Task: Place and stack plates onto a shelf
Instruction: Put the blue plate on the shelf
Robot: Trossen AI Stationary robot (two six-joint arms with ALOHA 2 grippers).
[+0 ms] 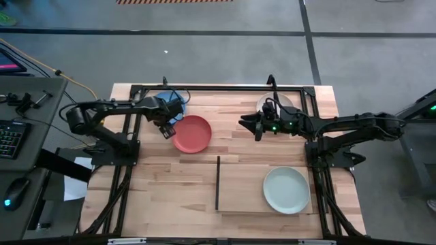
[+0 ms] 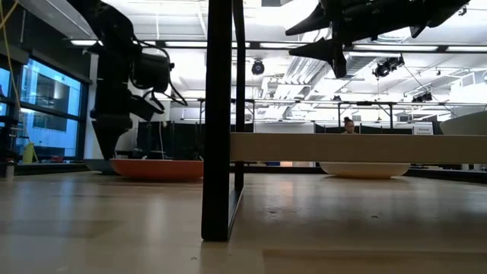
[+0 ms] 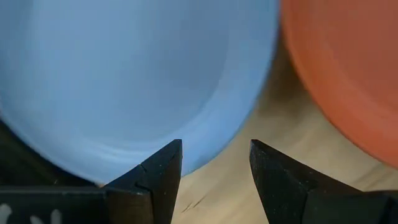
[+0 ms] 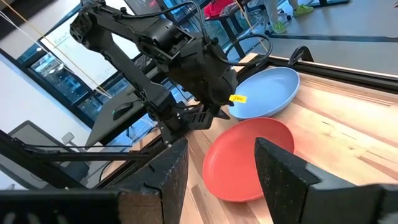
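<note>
Four round, shallow, smooth plastic plates: red plate (image 1: 192,133) on bare butcher-block tabletop (image 1: 157,190), blue plate (image 1: 167,101) just beside it & mostly hidden under left gripper (image 1: 167,128), fingers spread, nothing held, low over both rims. Cream plate (image 1: 274,103) half covered by right arm. Right gripper (image 1: 246,124) hangs high mid-table, released. Pale blue-grey plate (image 1: 286,190) on light-wood shelf (image 1: 242,187) w/ thin black upright strip (image 1: 217,182).

A butcher-block table (image 1: 170,184) carries a red plate (image 1: 193,134) touching a blue plate (image 1: 170,103) near its far edge, and a cream-white plate (image 1: 267,102) further along. A light-wood shelf (image 1: 242,187) with a black upright strip (image 1: 217,184) holds a pale blue-grey plate (image 1: 287,190).
</note>
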